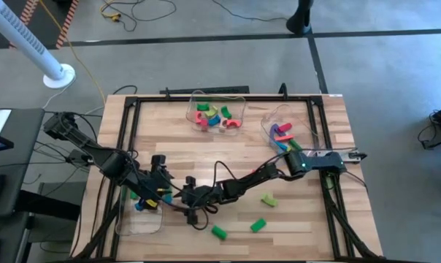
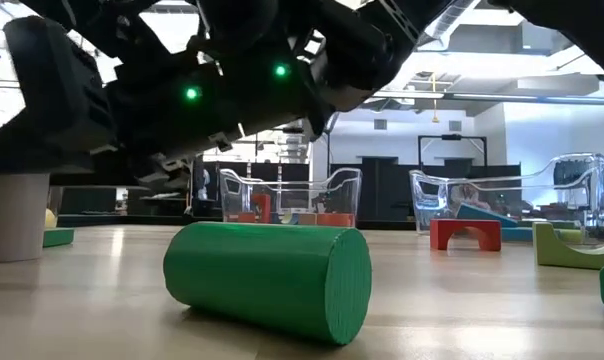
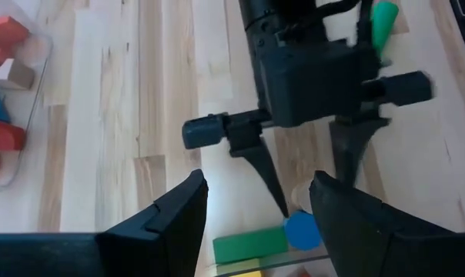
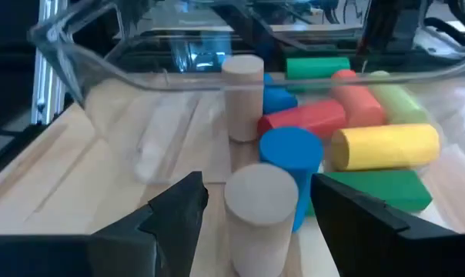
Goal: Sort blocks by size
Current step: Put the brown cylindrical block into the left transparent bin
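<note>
Hovering over the near-left part of the wooden table point(image 1: 228, 146), your right end effector point(image 4: 252, 223) has its fingers spread wide on either side of an upright tan wooden cylinder point(image 4: 260, 215) without touching it. That cylinder stands right beside the clear plastic bin point(image 1: 136, 223) holding blue, red, yellow and green blocks. The left end effector point(image 3: 255, 223) hangs close by, fingers also apart and empty. More blocks lie loose, among them a green cylinder point(image 2: 272, 280) on its side. Your next move probably calls for backing away from the tan cylinder with the fingers still open, while keeping clear of the bin wall and the left arm.
</note>
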You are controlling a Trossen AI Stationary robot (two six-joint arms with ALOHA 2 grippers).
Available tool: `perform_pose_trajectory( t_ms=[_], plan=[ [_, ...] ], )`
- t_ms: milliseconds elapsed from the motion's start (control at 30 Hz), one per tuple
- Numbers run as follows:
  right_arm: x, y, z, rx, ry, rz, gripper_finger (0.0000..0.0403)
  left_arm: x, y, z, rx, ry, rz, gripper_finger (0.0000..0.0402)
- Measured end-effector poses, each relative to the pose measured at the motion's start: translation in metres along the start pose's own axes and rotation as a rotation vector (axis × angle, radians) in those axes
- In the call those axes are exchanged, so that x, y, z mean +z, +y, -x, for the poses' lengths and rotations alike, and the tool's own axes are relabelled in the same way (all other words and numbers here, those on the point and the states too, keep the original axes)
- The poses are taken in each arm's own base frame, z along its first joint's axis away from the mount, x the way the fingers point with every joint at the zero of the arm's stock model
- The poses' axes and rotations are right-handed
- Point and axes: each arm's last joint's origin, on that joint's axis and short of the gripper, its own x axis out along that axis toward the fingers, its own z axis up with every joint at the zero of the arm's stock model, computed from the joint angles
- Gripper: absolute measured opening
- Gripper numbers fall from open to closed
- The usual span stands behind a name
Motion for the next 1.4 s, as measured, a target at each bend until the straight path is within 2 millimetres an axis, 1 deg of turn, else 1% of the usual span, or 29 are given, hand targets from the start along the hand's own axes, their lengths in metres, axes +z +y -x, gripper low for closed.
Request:
perform_pose_trajectory(
  t_ms=[200,333,433,633,767,867,1000,1167,1233,1400],
  plan=[
    [-0.002,-0.005,-0.002,-0.047,0.019,0.0,0.0267,-0.001,-0.003,0.001,-0.006,-0.006,-0.005,0.022],
    [-0.004,-0.007,-0.002,-0.062,0.043,-0.036,0.0256,-0.001,-0.004,0.002,0.003,-0.012,-0.009,0.022],
    [-0.006,-0.008,-0.002,-0.09,0.055,-0.032,0.0234,-0.001,-0.004,0.002,0.003,-0.017,-0.007,0.022],
    [-0.008,-0.007,-0.001,-0.09,0.082,-0.019,0.0156,-0.001,-0.004,0.002,0.005,-0.017,-0.007,0.022],
    [-0.005,-0.004,0.002,-0.089,0.113,-0.009,0.0153,-0.001,-0.004,0.002,0.006,-0.017,-0.005,0.022],
    [0.0,-0.001,0.007,-0.084,0.146,0.019,0.0153,-0.001,-0.004,0.002,0.005,-0.017,-0.005,0.022],
    [0.016,0.004,0.019,-0.093,0.196,0.053,0.0156,-0.001,-0.004,0.002,0.015,-0.021,-0.008,0.022],
    [0.047,0.013,0.04,-0.116,0.22,0.118,0.0156,0.001,-0.004,0.002,0.022,-0.034,-0.026,0.022],
    [0.059,0.017,0.051,-0.131,0.237,0.146,0.0156,0.003,-0.005,0.002,0.02,-0.057,-0.038,0.022],
    [0.097,0.023,0.084,-0.179,0.236,0.185,0.016,0.011,-0.008,0.003,0.0,-0.142,-0.085,0.022]
  ],
)
